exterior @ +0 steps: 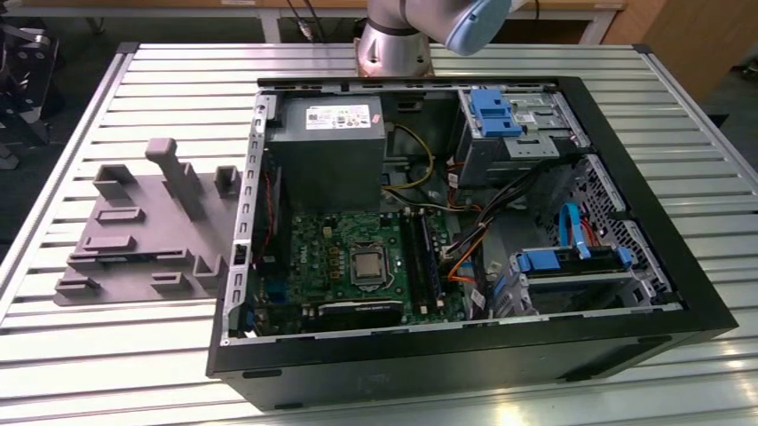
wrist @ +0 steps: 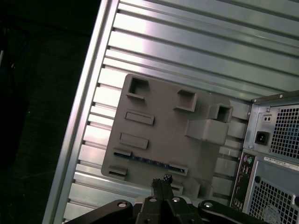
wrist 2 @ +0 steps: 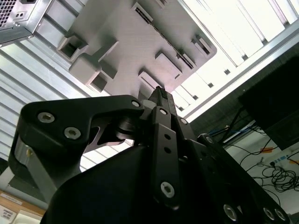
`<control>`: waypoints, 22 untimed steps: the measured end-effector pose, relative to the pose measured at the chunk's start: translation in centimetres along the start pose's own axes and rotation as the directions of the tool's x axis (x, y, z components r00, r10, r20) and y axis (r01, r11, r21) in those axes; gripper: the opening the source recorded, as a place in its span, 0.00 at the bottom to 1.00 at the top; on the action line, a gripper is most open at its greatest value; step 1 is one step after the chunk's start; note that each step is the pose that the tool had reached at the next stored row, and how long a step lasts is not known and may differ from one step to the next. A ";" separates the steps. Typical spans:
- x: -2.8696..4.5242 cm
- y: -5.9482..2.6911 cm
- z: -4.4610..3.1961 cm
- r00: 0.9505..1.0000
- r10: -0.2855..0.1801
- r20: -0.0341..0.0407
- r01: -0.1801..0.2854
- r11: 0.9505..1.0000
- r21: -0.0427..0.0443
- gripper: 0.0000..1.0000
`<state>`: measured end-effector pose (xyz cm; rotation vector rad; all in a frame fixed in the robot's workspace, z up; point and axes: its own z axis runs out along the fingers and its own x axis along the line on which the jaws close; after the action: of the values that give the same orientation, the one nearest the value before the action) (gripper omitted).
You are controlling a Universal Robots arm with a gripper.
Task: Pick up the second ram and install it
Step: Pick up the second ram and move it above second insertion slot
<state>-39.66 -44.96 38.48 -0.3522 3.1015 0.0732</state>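
Along the slatted aluminium bench (exterior: 142, 355), from the exterior view's left, we see the grey moulded tray (exterior: 130, 235) near the bench's edge, then the open computer case (exterior: 474, 355) with its green motherboard (exterior: 343, 257). Loose cables (wrist 2: 275, 175) trail on the floor beyond the bench. In the first wrist view the second ram (wrist: 148, 160) stands edge-on in a tray slot, only its thin blue top showing. Our gripper (wrist: 161, 179) hangs above the tray near the ram, jaws pressed together on nothing. The exterior view cuts off the arm (exterior: 397, 35).
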 end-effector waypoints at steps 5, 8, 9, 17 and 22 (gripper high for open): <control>0.00 0.00 0.00 1.000 -0.003 0.000 0.003 1.000 0.000 0.11; 0.00 0.00 0.00 1.000 -0.015 -0.001 0.015 1.000 0.000 0.11; 0.00 0.00 0.00 1.000 -0.023 -0.001 0.023 1.000 -0.001 0.11; 0.00 -0.01 0.10 0.988 -0.156 -0.007 0.156 0.988 -0.004 0.11; 0.01 -0.01 0.13 0.971 -0.237 -0.010 0.237 0.972 -0.007 0.11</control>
<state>-39.67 -44.96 38.35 -0.7215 3.0428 0.0762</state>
